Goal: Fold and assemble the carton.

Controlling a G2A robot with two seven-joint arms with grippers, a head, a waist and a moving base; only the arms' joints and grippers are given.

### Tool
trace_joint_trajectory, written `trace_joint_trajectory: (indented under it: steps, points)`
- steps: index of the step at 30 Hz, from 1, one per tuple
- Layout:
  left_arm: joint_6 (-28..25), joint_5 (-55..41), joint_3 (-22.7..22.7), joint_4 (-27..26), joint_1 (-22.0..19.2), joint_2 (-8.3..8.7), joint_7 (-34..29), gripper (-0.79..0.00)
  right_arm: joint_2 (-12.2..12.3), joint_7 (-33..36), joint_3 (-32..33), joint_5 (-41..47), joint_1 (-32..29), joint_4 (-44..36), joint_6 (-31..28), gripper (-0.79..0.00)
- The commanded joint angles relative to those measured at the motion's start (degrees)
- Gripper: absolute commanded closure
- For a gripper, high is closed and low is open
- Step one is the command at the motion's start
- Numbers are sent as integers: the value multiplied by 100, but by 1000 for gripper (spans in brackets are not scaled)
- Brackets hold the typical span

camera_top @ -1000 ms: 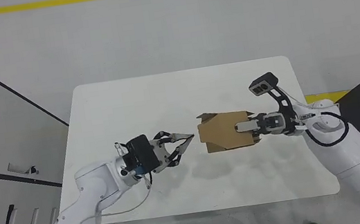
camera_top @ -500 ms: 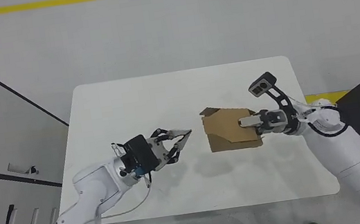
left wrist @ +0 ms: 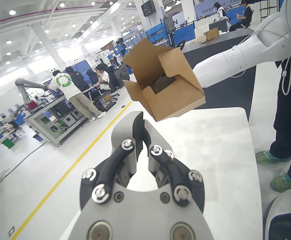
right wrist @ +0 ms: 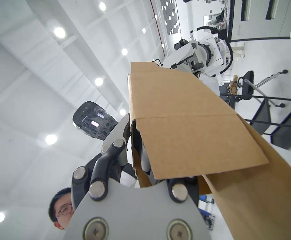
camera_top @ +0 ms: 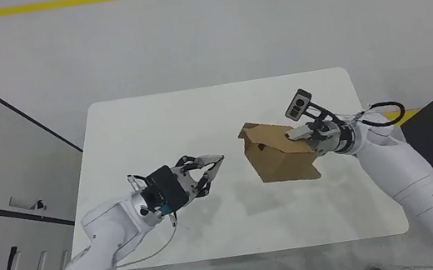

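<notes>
White surface (camera_top: 156, 127) lies under the right claw (camera_top: 295, 134), gripping the tilted carton (camera_top: 283, 159). Left claw (camera_top: 217, 163), facing its flaps, seems clenched; open before tucking.

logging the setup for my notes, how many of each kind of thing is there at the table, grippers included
carton: 1
grippers: 2, the left gripper and the right gripper
table: 1
total: 4

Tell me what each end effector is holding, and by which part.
The right end effector grips the carton by a wall edge at the end nearest that arm. The left end effector holds nothing.
</notes>
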Motion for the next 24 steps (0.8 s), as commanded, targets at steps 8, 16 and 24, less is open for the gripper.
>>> trace_joint_trajectory:
  steps: [8,16,24]
  points:
    - [8,31,-2,26,17,1,-8,0,6,0,-125,39,78,37,220,0]
    - [261,232,27,-27,-75,-17,-10,0,-57,-36,-358,340,43,73,875,0]
    - [469,430,57,-98,-88,-31,73,0,-66,-59,-874,960,131,214,899,0]
